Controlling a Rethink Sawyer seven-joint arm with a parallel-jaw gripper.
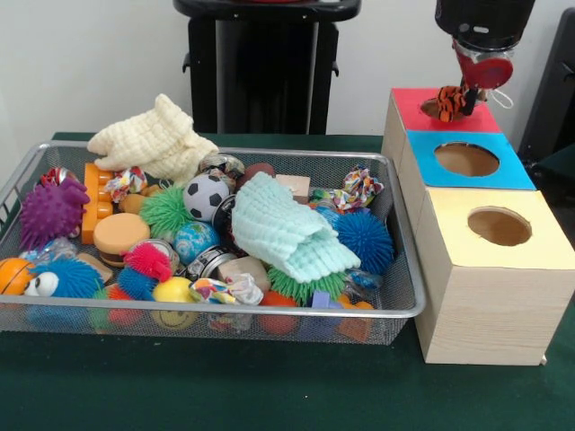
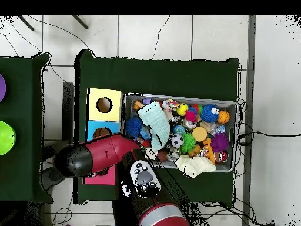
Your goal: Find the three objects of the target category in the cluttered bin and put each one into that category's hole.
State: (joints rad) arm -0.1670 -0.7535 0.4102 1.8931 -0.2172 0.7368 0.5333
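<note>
My gripper (image 1: 461, 97) hangs at the far right, just above the round hole (image 1: 432, 109) in the red-topped box (image 1: 409, 101). It is shut on a small orange-and-black striped toy (image 1: 449, 102), which dangles over that hole. Multicolour candy-like wrapped things lie in the wire bin (image 1: 409, 247): one at the back right (image 1: 359, 187), one at the back left (image 1: 126, 181), one near the front (image 1: 225, 289). In the overhead view the red arm (image 2: 97, 156) covers the gripper and most of the red box (image 2: 97, 178).
A blue-topped box (image 1: 422, 148) and a yellow-topped box (image 1: 449, 224), each with a hole, stand in a row beside the bin. The bin holds spiky balls, a soccer ball (image 1: 205, 196), a teal cloth (image 1: 287, 229) and a cream cloth (image 1: 153, 139).
</note>
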